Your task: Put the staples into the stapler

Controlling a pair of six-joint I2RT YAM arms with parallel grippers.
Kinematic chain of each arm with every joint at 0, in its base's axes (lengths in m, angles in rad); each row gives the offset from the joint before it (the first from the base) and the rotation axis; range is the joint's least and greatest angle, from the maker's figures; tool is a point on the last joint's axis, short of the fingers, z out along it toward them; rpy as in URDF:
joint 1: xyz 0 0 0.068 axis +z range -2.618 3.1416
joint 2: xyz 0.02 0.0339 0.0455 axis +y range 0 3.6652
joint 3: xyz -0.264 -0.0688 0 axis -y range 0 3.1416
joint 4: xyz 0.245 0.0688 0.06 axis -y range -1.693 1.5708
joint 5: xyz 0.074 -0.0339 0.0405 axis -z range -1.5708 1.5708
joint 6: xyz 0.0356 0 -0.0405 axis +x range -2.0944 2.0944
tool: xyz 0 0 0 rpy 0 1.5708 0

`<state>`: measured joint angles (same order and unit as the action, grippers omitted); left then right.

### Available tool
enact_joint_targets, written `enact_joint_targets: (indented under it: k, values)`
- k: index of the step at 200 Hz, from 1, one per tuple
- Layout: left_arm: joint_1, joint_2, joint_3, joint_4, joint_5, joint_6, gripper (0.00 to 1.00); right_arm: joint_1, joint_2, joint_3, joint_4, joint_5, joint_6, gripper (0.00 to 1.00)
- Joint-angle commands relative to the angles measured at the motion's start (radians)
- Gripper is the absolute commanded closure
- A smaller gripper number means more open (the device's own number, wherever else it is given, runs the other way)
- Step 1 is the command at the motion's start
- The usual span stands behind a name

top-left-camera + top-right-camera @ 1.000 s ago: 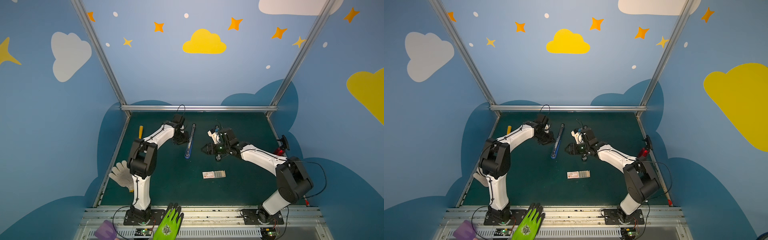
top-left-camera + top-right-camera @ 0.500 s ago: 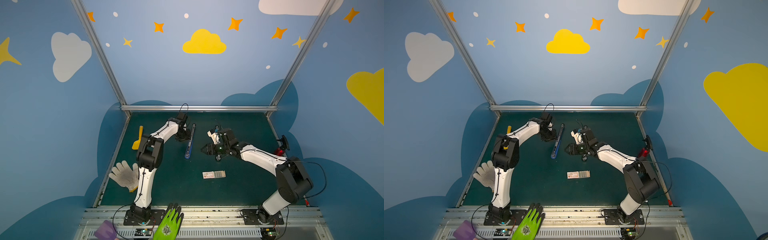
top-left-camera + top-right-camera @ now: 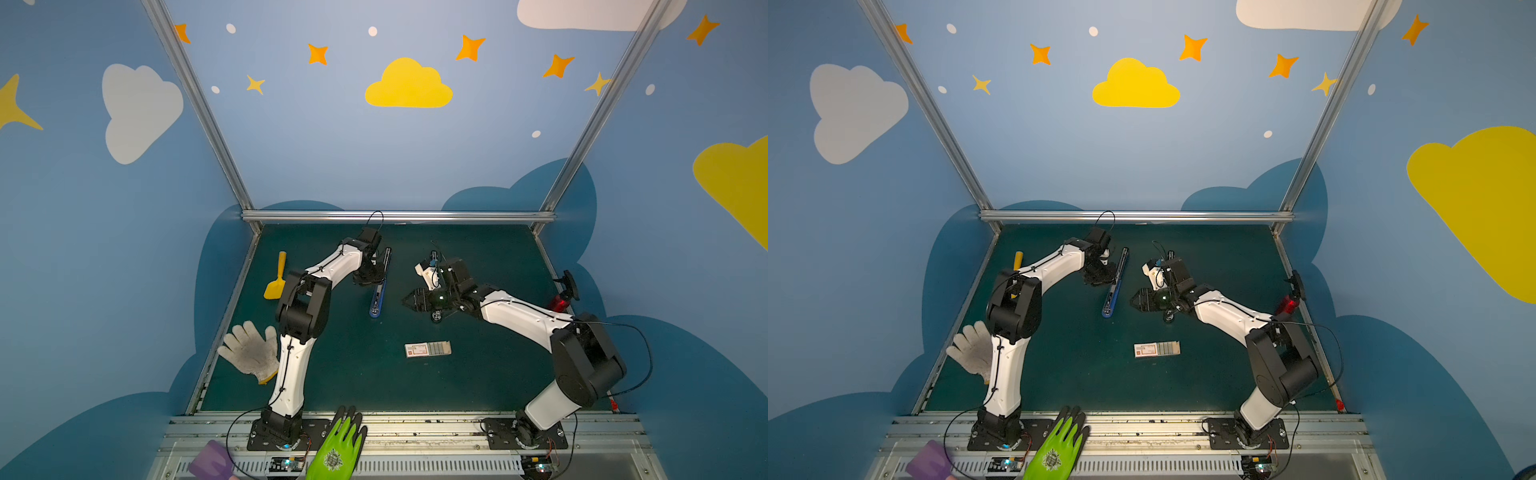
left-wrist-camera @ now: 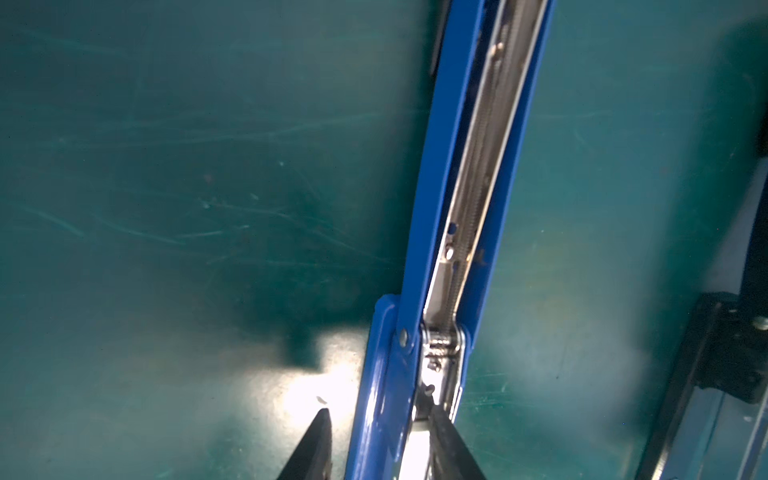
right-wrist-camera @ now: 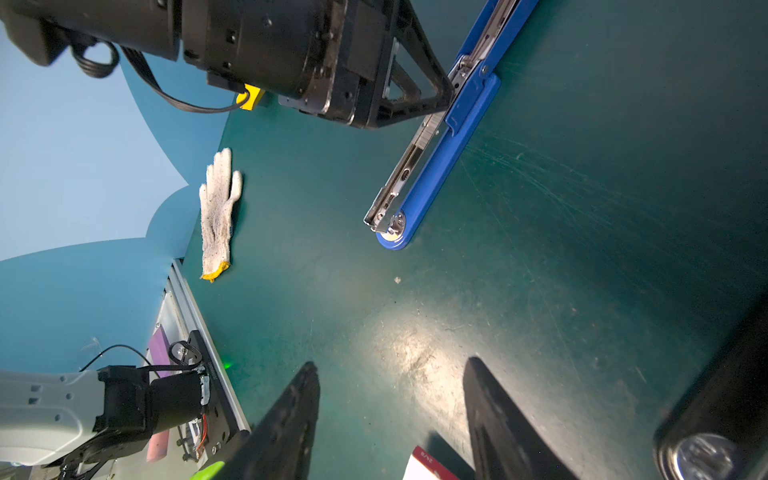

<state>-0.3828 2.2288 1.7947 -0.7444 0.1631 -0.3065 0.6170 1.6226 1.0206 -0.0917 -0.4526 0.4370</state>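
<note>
The left gripper point(image 4: 379, 411) straddles the opened blue stapler point(image 3: 377, 291) at its hinge; whether it pinches, I cannot tell. The right gripper point(image 5: 390, 361) hovers spread, empty, with the staple box point(image 3: 427, 349) nearer.

free: mat point(image 3: 332, 374) between stapler point(image 3: 377, 297), staples box point(image 3: 428, 349) | blocked: left claw point(image 4: 379, 415) astride stapler

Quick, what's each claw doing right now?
Left gripper: partly open, astride the stapler, gap showing, not clamped.
Right gripper: open, holding nothing.
</note>
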Motion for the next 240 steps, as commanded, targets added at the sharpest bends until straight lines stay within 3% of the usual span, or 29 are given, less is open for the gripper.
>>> enact_joint_targets:
  k: [1, 139, 240]
  values:
    - [-0.008, -0.006, -0.042, -0.046, -0.068, 0.017, 0.63, -0.002, -0.026, -0.016, 0.011, 0.005, -0.003, 0.44]
    - [-0.010, -0.118, -0.219, 0.025, -0.039, -0.026, 0.65, -0.005, -0.029, -0.030, 0.026, 0.006, 0.007, 0.44]
    - [0.003, -0.029, 0.022, -0.046, -0.023, 0.001, 0.62, -0.007, -0.030, -0.020, 0.017, 0.006, 0.004, 0.44]
